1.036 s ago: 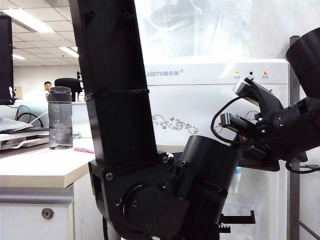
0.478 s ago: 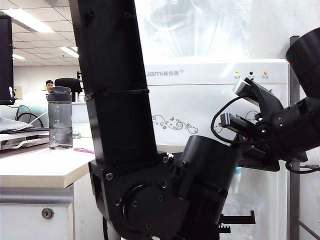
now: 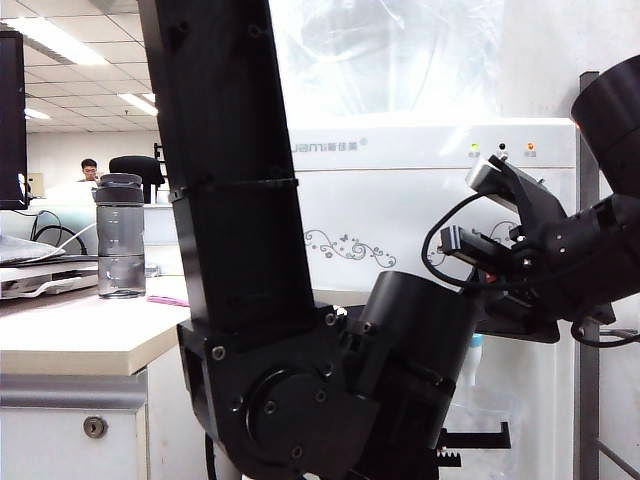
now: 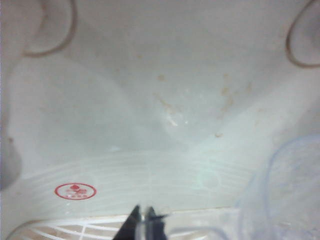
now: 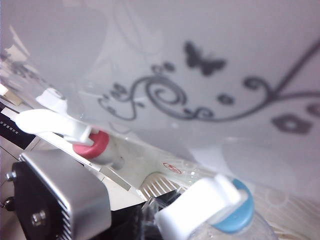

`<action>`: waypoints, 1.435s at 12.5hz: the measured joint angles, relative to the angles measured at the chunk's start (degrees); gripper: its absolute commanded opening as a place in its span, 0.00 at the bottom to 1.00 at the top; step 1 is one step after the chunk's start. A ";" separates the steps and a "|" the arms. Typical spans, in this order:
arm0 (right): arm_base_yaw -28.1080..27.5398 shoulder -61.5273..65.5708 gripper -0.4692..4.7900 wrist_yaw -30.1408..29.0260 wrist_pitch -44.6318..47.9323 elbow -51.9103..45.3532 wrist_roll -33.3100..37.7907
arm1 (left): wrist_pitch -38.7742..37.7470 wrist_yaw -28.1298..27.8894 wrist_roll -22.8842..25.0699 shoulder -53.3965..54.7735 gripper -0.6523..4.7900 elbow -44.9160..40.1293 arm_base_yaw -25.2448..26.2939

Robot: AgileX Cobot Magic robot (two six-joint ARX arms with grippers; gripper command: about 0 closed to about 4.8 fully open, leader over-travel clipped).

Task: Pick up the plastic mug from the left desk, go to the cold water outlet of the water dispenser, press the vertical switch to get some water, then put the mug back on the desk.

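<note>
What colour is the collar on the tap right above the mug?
Blue, on the cold water outlet; the right wrist view shows it best.

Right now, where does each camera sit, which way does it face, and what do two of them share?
Exterior: behind the arms, facing the water dispenser; both black arms fill it.
Left wrist: inside the tap recess; shut left gripper and plastic mug rim show.
Right wrist: close to the front, seeing the cold water outlet; shut right gripper's tips show.
Shared: the dispenser's swirl ornaments, exterior and right wrist.

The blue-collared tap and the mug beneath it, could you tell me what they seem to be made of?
The cold water outlet looks like glossy moulded plastic: smooth white lever, blue collar. The plastic mug looks like clear plastic, see-through with soft highlights, though glass can't be ruled out.
</note>
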 measured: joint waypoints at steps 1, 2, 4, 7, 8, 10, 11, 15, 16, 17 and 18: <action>0.00 0.00 0.09 0.00 -0.02 0.00 0.00 | -0.02 0.00 0.00 0.00 0.13 0.00 0.00; 0.00 0.00 0.09 0.00 0.00 0.00 0.00 | -0.02 0.00 0.02 0.00 0.13 -0.02 0.00; 0.00 0.00 0.09 -0.02 0.17 0.00 0.00 | -0.02 0.00 0.00 0.02 0.13 -0.02 0.00; 0.00 0.02 0.09 -0.02 1.46 -0.20 0.00 | -0.02 0.00 0.00 0.04 0.13 0.00 0.00; 0.00 0.02 0.09 -0.02 2.05 -0.28 0.00 | -0.02 0.00 0.00 0.07 0.13 -0.02 0.00; -0.02 0.00 0.09 -0.13 2.56 -0.28 0.00 | -0.04 0.00 0.02 0.09 0.13 0.00 0.00; -0.04 -0.07 0.09 -0.26 2.62 -0.28 0.00 | -0.04 0.00 0.02 0.09 0.13 -0.02 0.00; -0.15 -1.70 0.09 -0.35 2.03 -0.28 -0.31 | -0.04 0.02 0.02 0.09 0.13 -0.02 0.00; -0.15 -2.47 0.09 -0.17 1.38 -0.33 -0.98 | -0.04 0.02 0.02 0.09 0.13 0.00 0.00; -0.17 -3.34 0.09 -0.09 0.61 -0.44 -1.36 | -0.04 0.02 0.02 0.09 0.13 0.00 0.00; -0.17 -4.15 0.09 -0.02 0.22 -0.44 -1.40 | -0.04 0.02 0.02 0.09 0.13 0.00 0.00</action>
